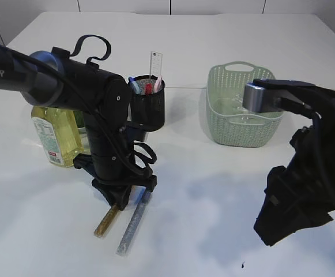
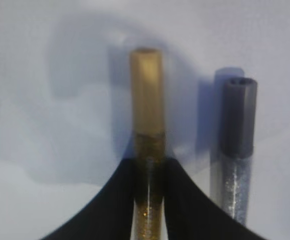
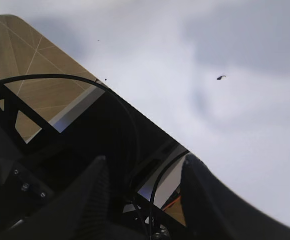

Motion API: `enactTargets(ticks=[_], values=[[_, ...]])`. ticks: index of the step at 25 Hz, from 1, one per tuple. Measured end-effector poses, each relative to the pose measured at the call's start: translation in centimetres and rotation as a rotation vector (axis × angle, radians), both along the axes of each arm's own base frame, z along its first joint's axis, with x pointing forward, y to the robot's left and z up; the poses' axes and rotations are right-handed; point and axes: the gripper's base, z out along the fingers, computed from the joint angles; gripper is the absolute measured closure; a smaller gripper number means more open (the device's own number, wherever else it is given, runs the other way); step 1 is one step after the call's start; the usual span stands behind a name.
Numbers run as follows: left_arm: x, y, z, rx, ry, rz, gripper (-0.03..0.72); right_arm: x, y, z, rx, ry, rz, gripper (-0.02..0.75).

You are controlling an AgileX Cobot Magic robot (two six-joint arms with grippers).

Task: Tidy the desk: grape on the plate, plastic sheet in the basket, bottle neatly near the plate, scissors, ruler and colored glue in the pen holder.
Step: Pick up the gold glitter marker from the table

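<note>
Grip on gold glue stick (image 2: pixel 147 115) by left gripper (image 2: pixel 148 200): jaws set one to each side of the glittered barrel and, as far as the left wrist view shows, pressed against it, well back from the plain gold cap. Lies flat on the table in front of the pen holder (image 1: pixel 149 104), on the near side, almost straight below it in the exterior view. Runs with its long axis roughly toward the pen holder, tilted a little, glittered end nearer the camera. Sits just beside silver glue stick (image 1: pixel 131 228), near parallel, with a clear gap between and no contact.

Leaves right gripper (image 3: pixel 145 200) far to the right of the pen holder, beyond the basket (image 1: pixel 236 130), jaws apart and empty over bare table. Makes the left arm plainly the nearer one for both sticks.

Judged next: lift, turn the barrel from lying to upright, carry a short way back and up over the pen holder rim. Calls for care at the mouth, already crowded with the ruler (image 1: pixel 155 63) and other pieces. Risks nudging the silver neighbour on the lift.
</note>
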Motion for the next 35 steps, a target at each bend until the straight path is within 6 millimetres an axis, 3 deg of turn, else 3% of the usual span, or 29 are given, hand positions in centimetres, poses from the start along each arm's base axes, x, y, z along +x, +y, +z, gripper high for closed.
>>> enactTargets(ticks=[4, 13, 19, 24, 28, 35], values=[[0.0, 0.0, 0.0, 0.001, 0.002, -0.002, 0.644, 0.0, 0.0, 0.0, 0.0, 0.0, 0.0, 0.361], [-0.7, 0.4, 0.1, 0.024, 0.039, -0.005, 0.65, 0.0, 0.0, 0.0, 0.0, 0.0, 0.0, 0.361], [-3.0, 1.9, 1.9, -0.014, -0.011, 0.001, 0.65, 0.0, 0.0, 0.0, 0.0, 0.0, 0.0, 0.361], [-3.9, 2.6, 5.2, -0.13, -0.197, 0.008, 0.65, 0.0, 0.0, 0.0, 0.0, 0.0, 0.0, 0.361], [-3.0, 2.2, 7.4, -0.226, -0.389, -0.007, 0.65, 0.0, 0.0, 0.0, 0.0, 0.0, 0.0, 0.361], [-0.7, 0.9, 9.5, -0.398, -0.712, -0.037, 0.65, 0.0, 0.0, 0.0, 0.0, 0.0, 0.0, 0.361]])
